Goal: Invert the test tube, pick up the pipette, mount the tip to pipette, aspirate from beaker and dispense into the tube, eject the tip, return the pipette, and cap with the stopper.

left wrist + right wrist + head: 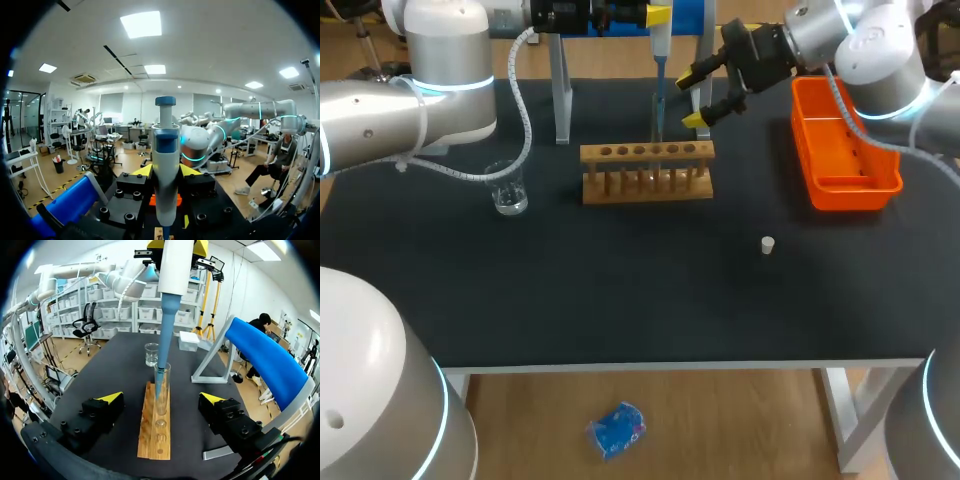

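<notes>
The left gripper [165,172] was clenched on the pipette [660,42], its tip [163,335] inside the test tube [165,405] standing in the rack [592,153]. The right gripper [697,97] hung released near the rack's right end. Risk: sideways drift during withdrawal could lever the tube over, spilling liquid onto the rack.

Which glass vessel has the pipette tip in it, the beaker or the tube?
The tube, standing in the rack: the blue tip on the pipette reaches down into it. The beaker stands apart, beside the rack.
</notes>
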`<state>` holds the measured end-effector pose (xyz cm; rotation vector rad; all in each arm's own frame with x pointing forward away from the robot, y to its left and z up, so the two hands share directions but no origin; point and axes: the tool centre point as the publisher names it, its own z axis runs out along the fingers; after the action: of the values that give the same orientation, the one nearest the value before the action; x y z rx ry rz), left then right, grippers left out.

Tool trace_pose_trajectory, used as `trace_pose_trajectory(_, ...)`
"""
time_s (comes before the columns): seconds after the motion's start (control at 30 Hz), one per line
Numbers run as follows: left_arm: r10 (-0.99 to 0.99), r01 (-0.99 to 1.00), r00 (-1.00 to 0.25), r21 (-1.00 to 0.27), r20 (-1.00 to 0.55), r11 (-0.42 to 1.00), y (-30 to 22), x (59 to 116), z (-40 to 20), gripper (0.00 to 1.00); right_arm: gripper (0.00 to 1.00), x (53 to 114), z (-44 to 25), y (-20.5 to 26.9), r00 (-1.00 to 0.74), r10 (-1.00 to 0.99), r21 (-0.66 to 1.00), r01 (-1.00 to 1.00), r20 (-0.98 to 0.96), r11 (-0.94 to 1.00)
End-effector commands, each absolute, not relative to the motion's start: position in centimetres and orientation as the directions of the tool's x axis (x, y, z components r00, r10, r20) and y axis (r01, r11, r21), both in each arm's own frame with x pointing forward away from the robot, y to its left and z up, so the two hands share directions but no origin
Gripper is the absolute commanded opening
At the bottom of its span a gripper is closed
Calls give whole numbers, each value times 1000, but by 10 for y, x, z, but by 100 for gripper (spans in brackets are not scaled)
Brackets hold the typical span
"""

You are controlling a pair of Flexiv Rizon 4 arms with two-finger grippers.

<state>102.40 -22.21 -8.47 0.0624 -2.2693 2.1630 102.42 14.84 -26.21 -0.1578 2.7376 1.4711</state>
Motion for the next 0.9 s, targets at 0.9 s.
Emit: trace_pose_trajectory(0.9,-29,-21,-999,-998,19,58,-220,1020,-67,0,100,1025,-262,148,-994,-77,830,-104,-74,548)
